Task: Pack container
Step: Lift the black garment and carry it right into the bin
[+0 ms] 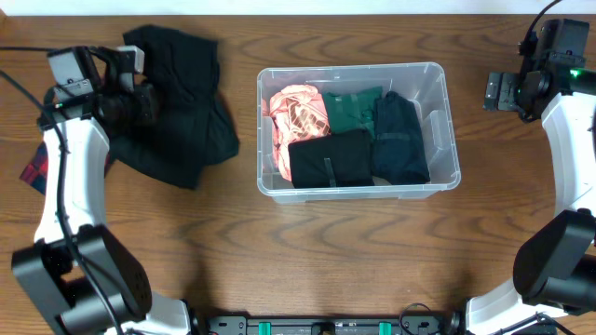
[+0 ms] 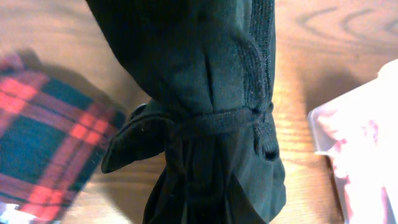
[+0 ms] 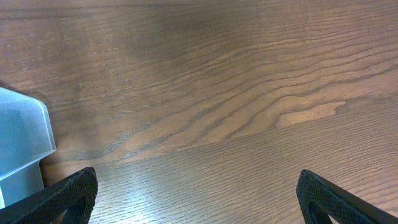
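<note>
"So, where is the container (image 1: 441,112) placed?"

"It is seen at the middle of the table (image 1: 307,261), slightly to the right, well apart from both arms."

"How may it be described?"

"As a clear rectangular bin with rounded corners and a thick rim. Its walls can be seen through. Four folded pieces are packed inside it: a pink garment (image 1: 296,112) at the far left, a green garment (image 1: 352,105) beside that, a dark blue garment (image 1: 402,140) along the right side, and a black folded piece (image 1: 331,158) against the near wall."

"And the left gripper (image 1: 138,93)?"

"It is clenched on a black garment (image 1: 186,112) at the far left of the table. In the left wrist view the cloth is seen bunched and hanging close before the lens, with a plaid cloth (image 2: 43,143) lying on the wood beneath."

"The right gripper (image 3: 196,196)?"

"It is held wide apart, nothing between its fingers (image 3: 68,196), at the far right, over wood beside a corner of the bin."
</note>
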### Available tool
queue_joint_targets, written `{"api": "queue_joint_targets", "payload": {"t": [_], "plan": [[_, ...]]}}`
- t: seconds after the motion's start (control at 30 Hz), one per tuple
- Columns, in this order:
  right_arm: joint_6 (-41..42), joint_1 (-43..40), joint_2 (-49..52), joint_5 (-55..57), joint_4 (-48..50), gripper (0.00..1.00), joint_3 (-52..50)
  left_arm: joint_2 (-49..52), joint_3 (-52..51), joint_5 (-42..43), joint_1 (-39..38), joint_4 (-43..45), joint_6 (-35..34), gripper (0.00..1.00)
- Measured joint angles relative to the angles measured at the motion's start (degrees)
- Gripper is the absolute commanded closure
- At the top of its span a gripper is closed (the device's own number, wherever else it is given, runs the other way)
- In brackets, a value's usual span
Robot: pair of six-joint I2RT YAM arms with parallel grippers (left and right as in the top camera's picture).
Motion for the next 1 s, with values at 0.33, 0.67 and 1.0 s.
{"api": "queue_joint_targets", "payload": {"t": [0.33,0.67,1.0], "plan": [[0.00,0.00,0.00,0.00,0.00,0.01,0.00,-6.51,3.52,1.75,-3.87,0.13,3.08,0.94],[0.00,0.00,0.00,0.00,0.00,0.01,0.00,-14.34,8.22,4.37,-17.09,-0.39,21.68,0.94],[0.00,0.00,0.00,0.00,0.00,0.01,0.00,-15.52,8.50,5.62,-29.05,2.62,28.04,0.94]]}}
